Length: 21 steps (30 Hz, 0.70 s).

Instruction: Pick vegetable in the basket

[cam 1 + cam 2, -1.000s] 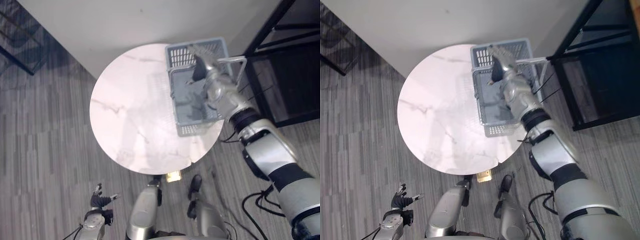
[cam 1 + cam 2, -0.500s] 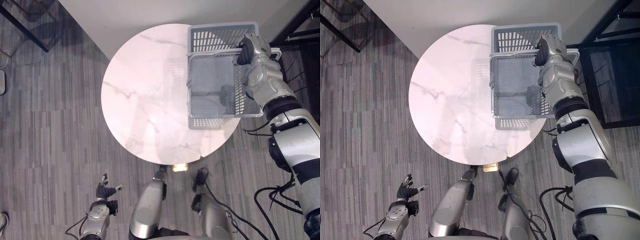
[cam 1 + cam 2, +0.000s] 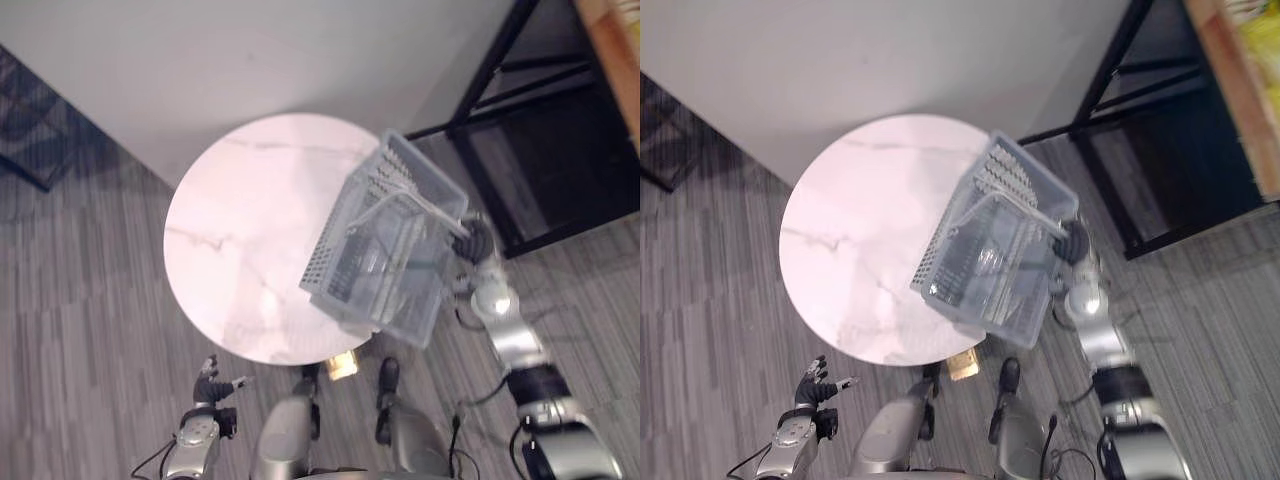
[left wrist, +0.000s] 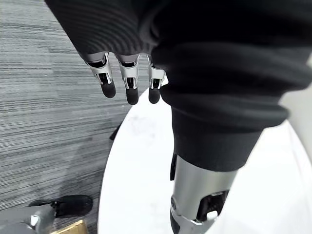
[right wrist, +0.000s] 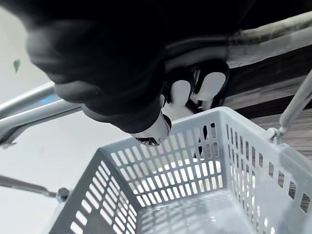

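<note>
Round white desk (image 3: 235, 255) below; my right hand (image 3: 478, 245) curled on handle (image 3: 428, 208) of tilted grey basket (image 3: 385, 270); left hand (image 3: 212, 386) low, fingers loosely spread.

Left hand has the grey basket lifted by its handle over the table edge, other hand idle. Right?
No: the right hand has the grey basket lifted by its handle over the table edge; the left hand is the idle one, as the left eye view shows.
</note>
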Tool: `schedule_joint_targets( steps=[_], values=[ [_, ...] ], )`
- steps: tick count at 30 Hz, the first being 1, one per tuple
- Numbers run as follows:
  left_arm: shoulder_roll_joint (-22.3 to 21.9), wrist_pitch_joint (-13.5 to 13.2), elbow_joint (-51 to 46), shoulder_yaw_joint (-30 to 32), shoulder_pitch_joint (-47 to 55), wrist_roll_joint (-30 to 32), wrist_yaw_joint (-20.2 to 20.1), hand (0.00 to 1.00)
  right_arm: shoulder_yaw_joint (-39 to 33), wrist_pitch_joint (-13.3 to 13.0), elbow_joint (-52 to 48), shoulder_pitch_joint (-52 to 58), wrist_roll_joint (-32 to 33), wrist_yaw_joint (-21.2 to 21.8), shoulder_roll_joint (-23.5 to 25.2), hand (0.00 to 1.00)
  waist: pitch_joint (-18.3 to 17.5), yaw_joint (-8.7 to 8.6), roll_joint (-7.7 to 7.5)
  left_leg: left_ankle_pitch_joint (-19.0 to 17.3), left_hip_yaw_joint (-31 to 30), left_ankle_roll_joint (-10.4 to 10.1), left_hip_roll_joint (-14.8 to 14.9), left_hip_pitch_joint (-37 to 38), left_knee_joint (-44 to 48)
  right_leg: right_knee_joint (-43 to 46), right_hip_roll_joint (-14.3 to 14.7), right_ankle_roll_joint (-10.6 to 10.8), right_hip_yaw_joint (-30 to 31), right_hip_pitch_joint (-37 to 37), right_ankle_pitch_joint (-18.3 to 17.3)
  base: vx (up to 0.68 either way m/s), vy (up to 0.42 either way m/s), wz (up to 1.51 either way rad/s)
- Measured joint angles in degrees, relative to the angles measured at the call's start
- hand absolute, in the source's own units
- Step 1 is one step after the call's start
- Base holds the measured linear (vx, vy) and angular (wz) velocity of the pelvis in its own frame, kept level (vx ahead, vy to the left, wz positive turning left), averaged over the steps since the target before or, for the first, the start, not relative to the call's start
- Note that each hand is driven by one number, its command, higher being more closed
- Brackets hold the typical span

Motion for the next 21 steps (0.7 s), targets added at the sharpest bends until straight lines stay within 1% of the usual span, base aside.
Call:
schedule_joint_targets(
  steps=[1, 3, 4, 6, 8, 10, 12, 14, 15, 16, 17, 18, 19, 20, 21],
  values=[
    [-0.7, 0.3, -0.1, 1.0, 1.3, 0.0, -0.3, 0.0, -2.0, -0.1, -0.2, 3.7, 1.5, 0.2, 1.1, 1.0, -1.6, -0.81, -0.26, -0.5, 0.7, 0.1, 0.0, 0.8, 0.0, -0.2, 0.1, 0.0, 1.2, 0.4, 0.0, -0.03, 0.01, -0.28],
    [-0.8, 0.5, -0.6, 1.2, 2.9, 0.0, -1.0, 0.0, -3.5, -0.1, -0.2, 6.8, 2.8, 1.1, 2.1, 1.0, -2.8, -1.33, -0.37, -0.8, 1.4, 0.1, 0.0, 1.5, 0.0, -0.3, 0.1, 0.0, 2.0, 0.9, 0.0, -0.01, 0.014, -0.25],
    [-0.9, 0.8, -0.8, 1.5, 3.6, 0.0, -1.1, 0.0, -4.4, -0.1, -0.2, 9.1, 4.5, 1.5, 2.8, 1.0, -3.4, -1.7, -0.36, -1.2, 1.6, -0.3, -0.1, 2.4, 0.1, -0.5, 0.2, 0.0, 2.7, 1.6, 0.0, 0.0, 0.011, -0.21],
    [-1.3, 1.0, -1.9, 2.9, 5.0, 0.0, -1.4, 0.0, -5.7, -0.1, -0.2, 11.7, 6.4, 2.6, 3.8, 1.0, -4.7, -2.87, -0.32, -1.4, 1.8, -0.1, 0.0, 2.9, 0.1, -1.0, 0.2, 0.1, 3.2, 2.3, 0.0, 0.01, 0.002, -0.15],
    [-1.2, 1.1, -1.9, 3.2, 5.2, 0.0, -2.2, 0.0, -6.6, -0.1, -0.1, 13.6, 7.4, 3.7, 4.0, 1.0, -5.0, -2.72, -0.17, -1.9, 2.8, 0.1, 0.1, 4.5, 0.2, -1.1, 0.2, 0.1, 4.2, 3.4, 0.1, 0.02, 0.005, -0.22],
    [-1.3, 1.2, -2.1, 3.2, 6.1, 0.0, -2.4, 0.0, -7.8, -0.1, 2.1, 14.3, 8.4, 4.4, 4.7, 1.0, -6.5, -2.62, -0.19, -2.7, 4.3, 0.1, 0.2, 5.7, 0.7, -1.0, 0.3, 0.2, 5.6, 3.8, 0.1, 0.02, 0.017, -0.31],
    [-1.4, 1.3, -2.6, 3.2, 6.8, -0.1, -2.4, 0.0, -8.8, -0.1, 4.6, 14.3, 9.4, 4.8, 5.4, 1.0, -6.6, -2.63, -0.21, -3.8, 5.5, 0.3, 0.2, 6.5, 2.2, -0.8, 0.4, 0.7, 6.9, 4.6, 0.3, 0.03, 0.024, -0.41],
    [-1.8, 1.4, -3.5, 3.3, 7.6, -0.3, -2.4, 0.0, -9.9, 0.2, 5.7, 14.2, 10.4, 4.8, 6.7, 1.0, -6.4, -2.18, -0.2, -5.1, 8.2, 0.8, 0.6, 7.1, 4.0, 0.5, 0.7, 0.7, 9.0, 4.3, 0.7, 0.02, 0.023, -0.68],
    [-2.1, 1.4, -4.6, 3.4, 8.4, -0.6, -2.4, 0.0, -10.6, 0.3, 5.7, 14.2, 10.9, 4.7, 8.1, 1.0, -6.3, -1.79, -0.39, -6.4, 10.5, 0.9, 1.2, 6.7, 6.5, 1.4, 1.0, 0.8, 10.7, 3.8, 1.0, -0.01, 0.019, -0.84],
    [-2.6, 1.4, -5.9, 3.7, 8.5, -1.3, -2.4, 0.0, -10.7, 0.3, 5.7, 14.2, 11.9, 4.6, 8.9, 1.0, -6.0, -1.31, -0.78, -8.6, 12.0, 0.8, 2.2, 4.6, 11.0, 3.0, 1.2, 0.8, 11.9, 2.2, 1.2, -0.03, 0.007, -0.77],
    [-2.9, 1.3, -7.0, 4.0, 8.3, -1.8, -2.3, 0.0, -10.8, 0.3, 5.7, 14.1, 12.6, 4.5, 9.2, 1.0, -5.9, -1.43, -0.89, -9.7, 12.5, 1.0, 2.9, 3.0, 13.5, 3.6, 1.4, 0.9, 11.8, 1.3, 1.3, -0.09, -0.017, -0.5],
    [-3.2, 1.3, -8.9, 4.4, 7.3, -2.5, -2.3, 0.0, -11.7, 0.3, 5.7, 14.1, 13.9, 4.1, 9.8, 1.0, -5.8, -1.56, -1.09, -10.9, 13.0, 1.7, 4.2, -0.1, 17.6, 4.5, 2.0, 1.6, 11.5, -0.8, 2.7, -0.16, -0.031, -0.33],
    [-3.8, 1.1, -10.5, 4.9, 6.1, -2.9, -2.2, 0.0, -13.0, 0.3, 5.6, 13.4, 15.2, 3.5, 10.5, 1.0, -5.3, -0.83, -0.31, -10.9, 14.3, 2.4, 6.3, -2.2, 18.2, 6.5, 2.6, 2.0, 10.1, -2.6, 2.4, -0.18, -0.026, -0.31],
    [-4.0, 0.8, -10.7, 5.3, 5.2, -3.0, -2.1, 0.0, -13.1, 0.3, 5.6, 12.9, 15.7, 3.2, 10.5, 1.0, -4.5, -0.82, -0.26, -10.9, 14.4, 2.5, 6.7, -2.4, 18.5, 13.7, 2.4, 0.0, 7.9, -4.1, -1.2, -0.2, -0.021, -0.14],
    [-4.1, 0.9, -10.8, 4.9, 4.5, -3.7, -2.1, 0.0, -13.3, 0.3, 5.6, 13.3, 16.8, 2.5, 10.6, 1.0, -4.0, -0.94, -0.65, -11.0, 13.9, 3.2, 6.5, -2.3, 18.9, 30.8, -0.5, -1.4, 4.5, -5.2, -9.7, -0.13, -0.044, 0.04]
  ],
)
